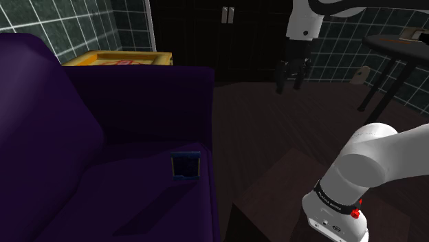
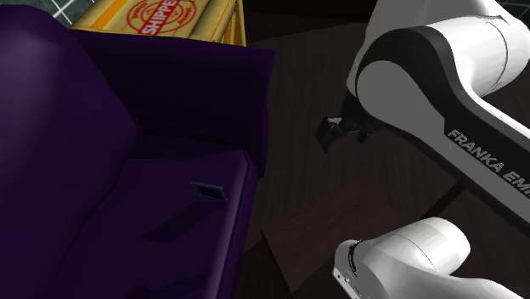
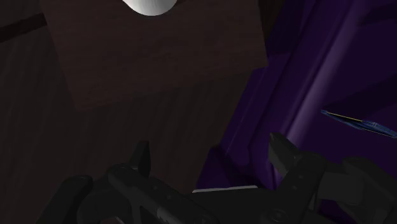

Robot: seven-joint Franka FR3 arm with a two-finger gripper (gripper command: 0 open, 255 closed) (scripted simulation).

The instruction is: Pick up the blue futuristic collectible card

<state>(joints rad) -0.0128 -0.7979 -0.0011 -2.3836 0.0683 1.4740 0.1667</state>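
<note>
- One blue card [image 1: 185, 165] stands on its edge on the sofa's [image 1: 103, 130] seat. It is close to the seat's front edge and just short of the sofa's arm. Its face is dark with a blue rim.
- The sofa is purple. Its backrest rises behind the card and its arm closes the seat at one end. Away from that arm, the cushion runs on as a long open stretch.
- From the second exterior view the card [image 2: 209, 190] shows as a thin slab at the very lip of the sofa's [image 2: 102, 170] seat, where the cushion drops to the floor [image 2: 297, 195].
- The gripper [image 1: 291, 81] hangs over the dark floor [image 1: 254, 130] off the sofa's front side, well apart from the card and pointing down.
- In the wrist view its fingers [image 3: 280, 153] stand apart with nothing between them. The card [image 3: 359, 122] is a blue sliver over the sofa's purple, beyond one finger.
- Dark floor runs all along the sofa's front edge, between the sofa and the gripper [image 2: 344, 132].
- The stand [image 1: 275, 185] sits on that floor near the sofa's front corner.
- A yellow crate [image 1: 120, 58] lies behind the sofa's arm.
- A round table [image 1: 395, 42] stands across the floor, far from the sofa.
</note>
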